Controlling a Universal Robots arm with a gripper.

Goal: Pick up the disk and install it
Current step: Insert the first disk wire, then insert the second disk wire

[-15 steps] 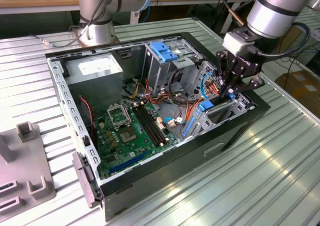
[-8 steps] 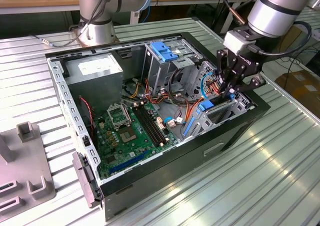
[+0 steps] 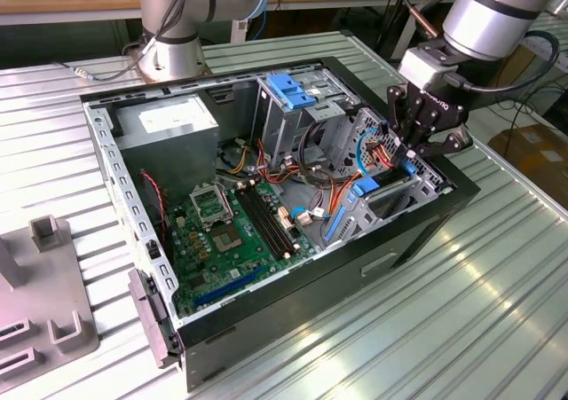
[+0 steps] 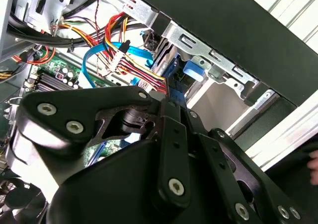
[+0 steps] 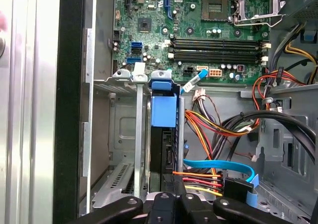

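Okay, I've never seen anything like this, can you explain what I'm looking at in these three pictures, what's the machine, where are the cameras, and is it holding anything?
The machine is a robot arm with a black gripper at its end. It is working over an opened computer case that lies on a ribbed metal table.

The exterior view comes from a camera standing off the arm and shows the whole scene: the green motherboard, coloured cables and the grey power supply box. The two wrist views come from cameras riding on the arm, looking down past the gripper into the case.

The gripper reaches into the drive bay at the exterior view's right. In the first wrist view, the disk, dark with a bright blue bracket, stands on edge in that bay, right at the fingers. Whether they are clamped on it cannot be made out.
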